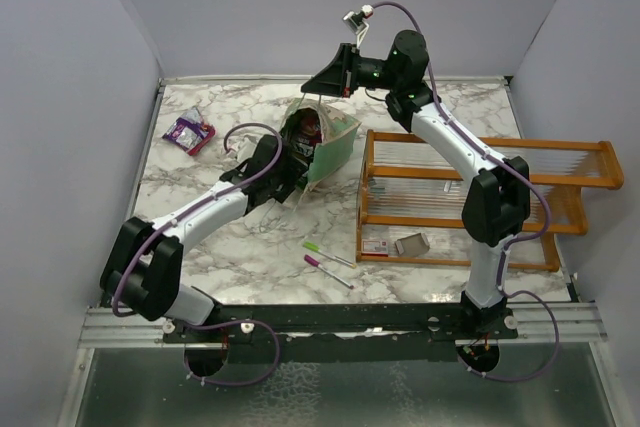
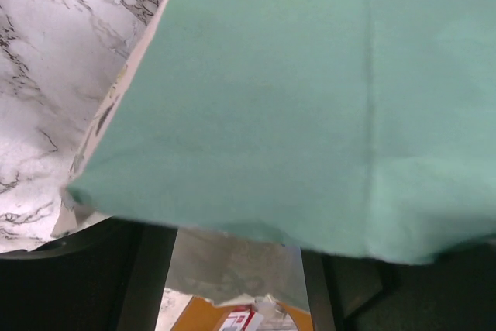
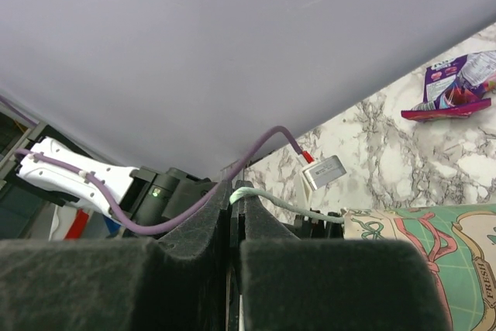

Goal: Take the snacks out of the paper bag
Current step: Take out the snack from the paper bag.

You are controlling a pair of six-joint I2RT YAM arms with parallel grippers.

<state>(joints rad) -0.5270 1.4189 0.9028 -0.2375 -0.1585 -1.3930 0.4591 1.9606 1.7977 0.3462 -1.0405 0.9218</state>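
Note:
The mint-green paper bag (image 1: 335,142) is tipped over on the marble table, its mouth facing left. A dark red snack (image 1: 308,129) shows inside the mouth. A purple snack packet (image 1: 188,131) lies on the table at the far left; it also shows in the right wrist view (image 3: 453,87). My right gripper (image 1: 318,89) is above the bag, shut on its pale string handle (image 3: 287,205), and holds it up. My left gripper (image 1: 288,169) is at the bag's lower edge, its fingers (image 2: 147,277) apart. The bag's green side (image 2: 310,98) covers their tips.
An orange wooden rack (image 1: 480,197) stands right of the bag, with a small box (image 1: 411,244) on its low shelf. Two thin pens (image 1: 328,262), one green and one pink, lie in front of the bag. Grey walls close in the table on three sides.

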